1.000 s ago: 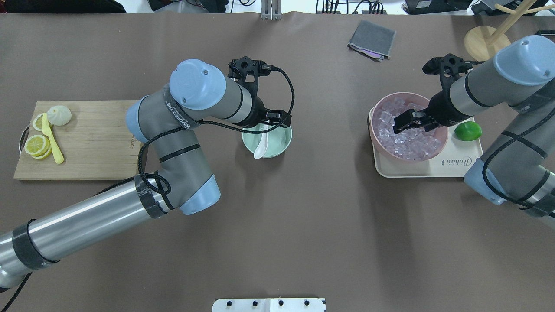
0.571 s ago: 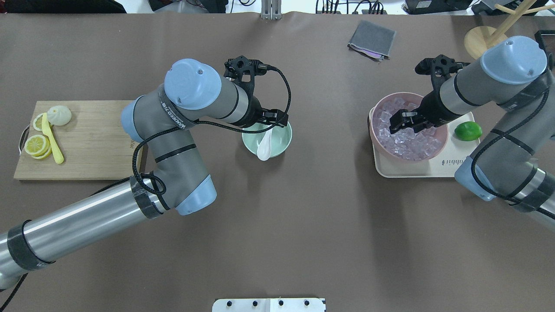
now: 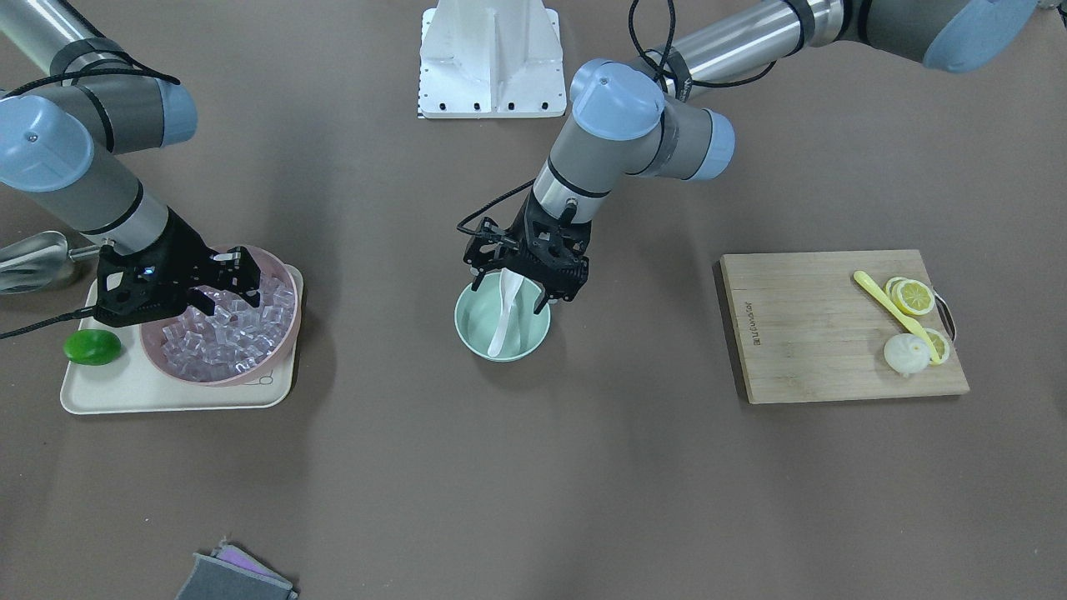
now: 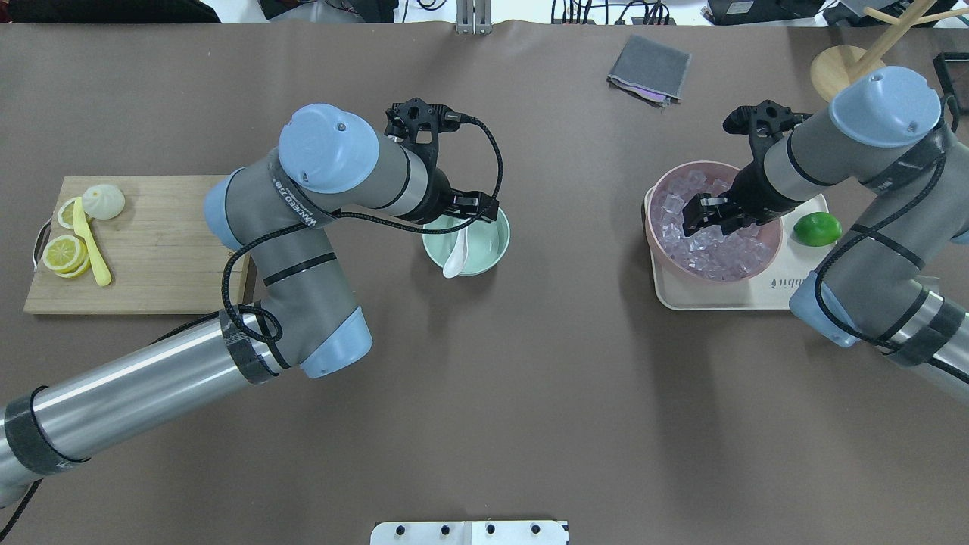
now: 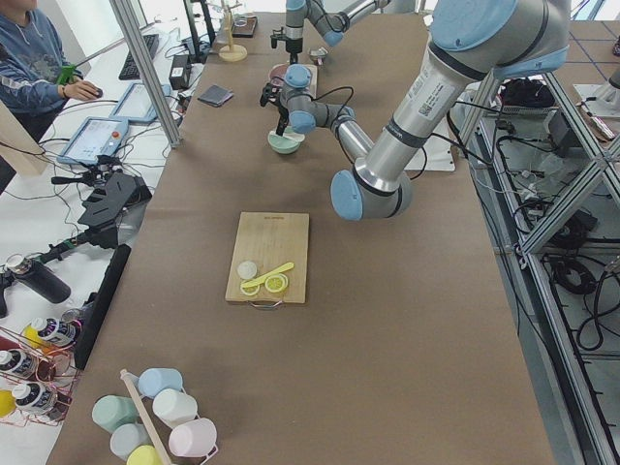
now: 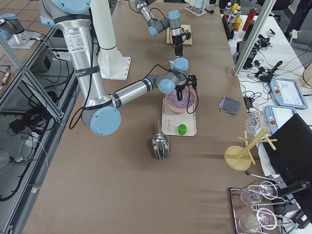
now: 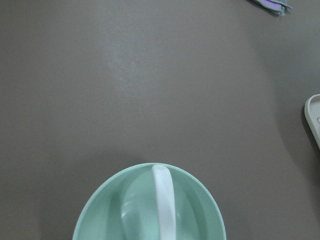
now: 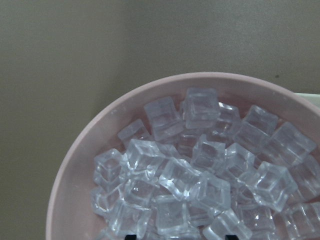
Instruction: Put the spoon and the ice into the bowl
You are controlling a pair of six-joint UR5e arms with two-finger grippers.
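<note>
The translucent white spoon lies in the mint-green bowl at the table's middle, one end leaning over the back rim. It also shows in the left wrist view. My left gripper hangs just over the bowl's back rim, jaws open on either side of the spoon handle. The ice is a heap of clear cubes in the pink bowl. My right gripper is open and low over the heap. In the right wrist view the ice fills the lower part of the frame and only the fingertips show.
The pink bowl stands on a cream tray with a lime. A cutting board with lemon slices, a bun and a yellow utensil is at the left. There is a grey cloth, a metal scoop and a wooden stand.
My left arm has drawn back a little to the left and the spoon has shifted slightly in the bowl. My right gripper has moved a little lower over the ice.
</note>
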